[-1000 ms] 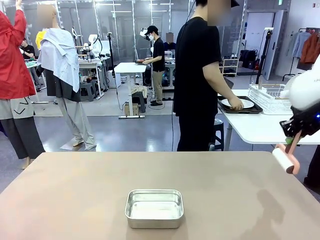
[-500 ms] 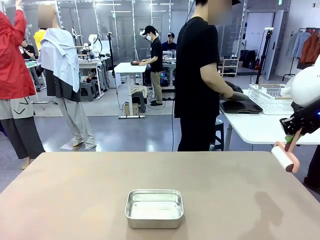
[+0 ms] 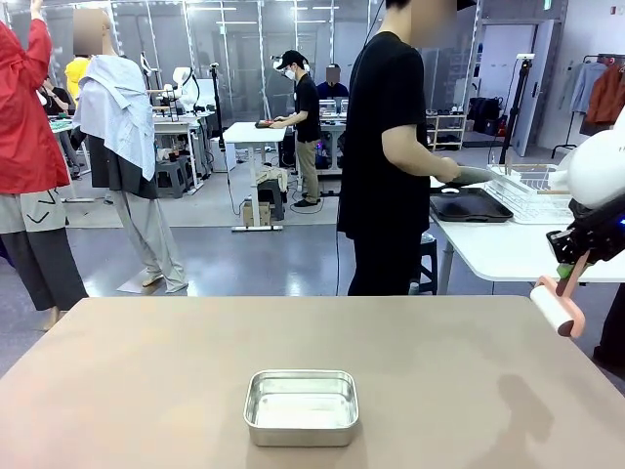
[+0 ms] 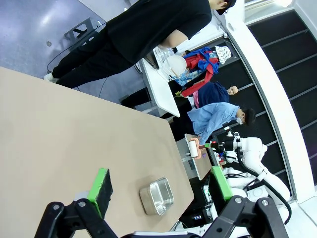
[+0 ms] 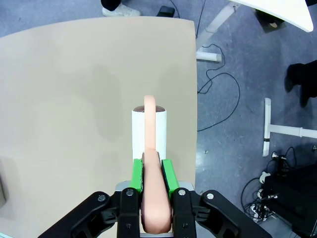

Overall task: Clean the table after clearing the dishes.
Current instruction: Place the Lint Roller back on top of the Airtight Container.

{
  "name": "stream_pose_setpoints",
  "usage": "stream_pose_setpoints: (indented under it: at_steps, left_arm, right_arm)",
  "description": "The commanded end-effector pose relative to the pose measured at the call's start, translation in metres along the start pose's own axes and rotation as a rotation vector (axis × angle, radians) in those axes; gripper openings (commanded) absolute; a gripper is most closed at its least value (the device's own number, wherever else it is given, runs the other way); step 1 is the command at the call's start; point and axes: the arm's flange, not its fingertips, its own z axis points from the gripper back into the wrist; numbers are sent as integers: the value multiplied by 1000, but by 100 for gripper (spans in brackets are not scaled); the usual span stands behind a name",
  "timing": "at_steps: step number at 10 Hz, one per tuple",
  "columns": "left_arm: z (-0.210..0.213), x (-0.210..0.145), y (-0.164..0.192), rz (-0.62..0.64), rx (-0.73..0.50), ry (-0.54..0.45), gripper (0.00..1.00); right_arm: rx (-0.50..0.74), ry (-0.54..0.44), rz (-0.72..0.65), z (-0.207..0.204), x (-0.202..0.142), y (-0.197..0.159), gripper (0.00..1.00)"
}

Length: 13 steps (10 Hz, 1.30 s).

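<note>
Now the plain matte taupe-brown table lies bare around a rectangular steel pan, nothing inside. Above its right edge, the right gripper clamps a pink-handled white lint roller; left gripper gapes wide.

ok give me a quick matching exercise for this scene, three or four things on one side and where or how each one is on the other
Things:
1. steel pan
2. lint roller
3. left gripper
4. dark tray

States:
A. on the white side table
B. open, holding nothing
C. on the brown table, near the front middle
D. clamped by its pink handle in the right gripper

Pairs: 1-C, 2-D, 3-B, 4-A
</note>
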Motion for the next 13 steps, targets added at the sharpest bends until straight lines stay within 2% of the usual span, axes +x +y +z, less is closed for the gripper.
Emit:
stream_pose_setpoints:
  at_steps: [1,6,7,9,11,13]
  left_arm:
    - [2,1,-2,0,-18,-11,100]
    - [2,1,-2,0,-18,-11,100]
    - [2,1,-2,0,-18,-11,100]
    - [2,1,-2,0,-18,-11,100]
    - [2,1,-2,0,-18,-11,100]
    - [2,1,-2,0,-18,-11,100]
  right_arm:
    - [-7,-5,0,1,0,0,21]
    - [0,0,0,0,0,0,21]
    - [23,-139,142,31,17,43,21]
    - [35,-349,484,89,43,156,21]
    - [56,-443,822,129,30,264,21]
    - [160,-473,1080,145,-7,329,21]
